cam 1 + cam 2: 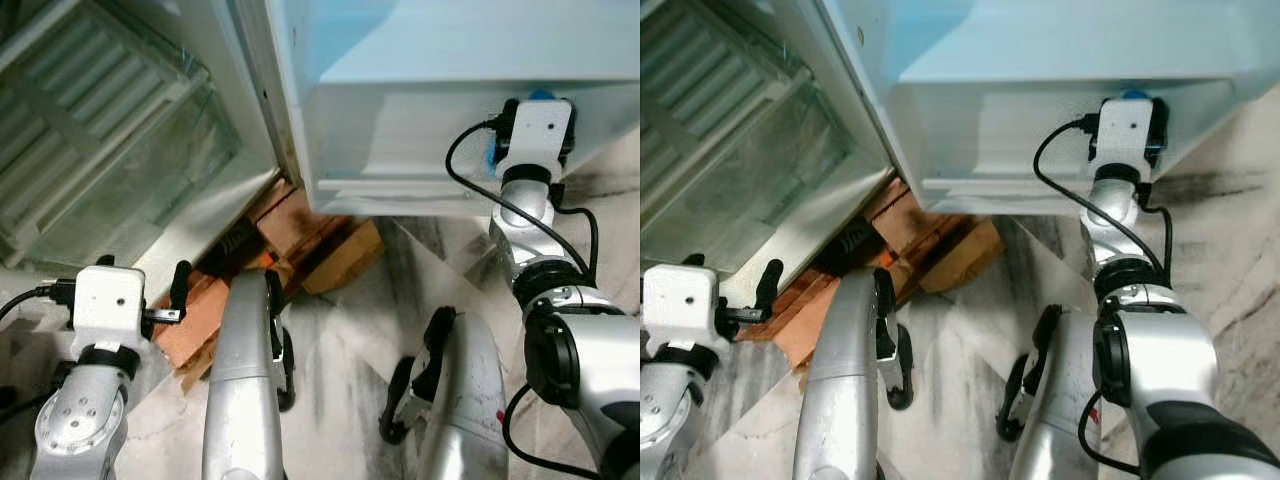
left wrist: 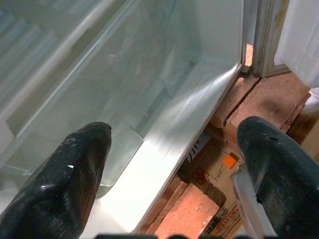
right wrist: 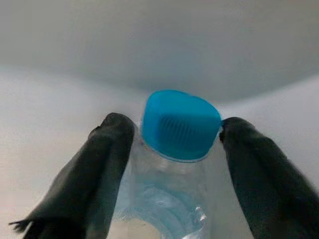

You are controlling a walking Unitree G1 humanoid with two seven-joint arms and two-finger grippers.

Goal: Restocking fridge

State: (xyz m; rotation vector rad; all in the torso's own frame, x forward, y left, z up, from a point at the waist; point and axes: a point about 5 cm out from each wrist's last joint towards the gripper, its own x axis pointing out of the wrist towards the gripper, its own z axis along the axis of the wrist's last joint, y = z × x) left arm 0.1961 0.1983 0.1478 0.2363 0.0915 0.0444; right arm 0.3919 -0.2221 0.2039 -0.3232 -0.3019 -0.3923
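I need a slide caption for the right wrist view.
Right claw closed around a clear bottle with blue cap.

One clear bottle [image 3: 169, 199] with one blue cap [image 3: 180, 124] is seen, flanked by two black fingers [image 3: 94, 174]. One open fridge [image 1: 420, 110] with one glass shelf [image 2: 124, 94] can be counted. Two grippers are counted, the left gripper [image 2: 174, 169] and the right gripper [image 3: 172, 169], and at least three bricks [image 1: 190, 330] are made out under the fridge, beside one cardboard box [image 2: 214, 174].

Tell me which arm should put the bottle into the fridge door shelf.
Right. Its claw already grips the blue-capped bottle at the white door shelf. The left claw hangs open, low by the glass shelf.
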